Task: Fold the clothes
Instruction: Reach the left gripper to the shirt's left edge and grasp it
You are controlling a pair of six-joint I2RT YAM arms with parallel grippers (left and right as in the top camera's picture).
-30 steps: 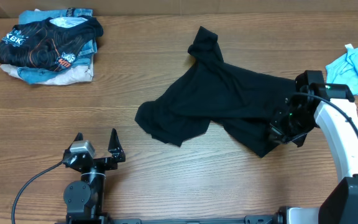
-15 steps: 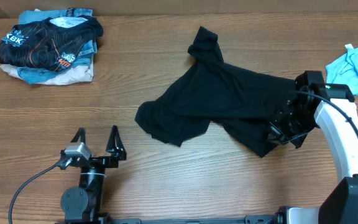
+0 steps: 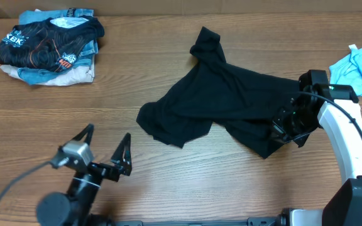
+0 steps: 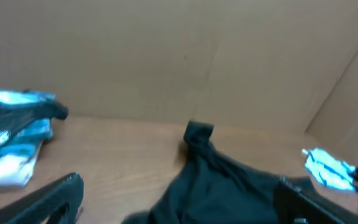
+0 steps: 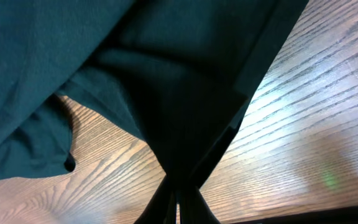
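The right jaws were clenched on the right end of the T-shirt (image 3: 231,94). Its free left corner lay ahead and to the right of the left jaws, which stood released and empty.

T-shirt (image 3: 225,100) centre, right end effector (image 3: 281,130) at its rt edge; clothes pile (image 3: 49,47) rear-left.

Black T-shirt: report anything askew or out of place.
The black T-shirt lies crumpled and twisted mid-table, not flat: a bunched end points to the far side, folds overlap. The right end effector is shut on its right edge.
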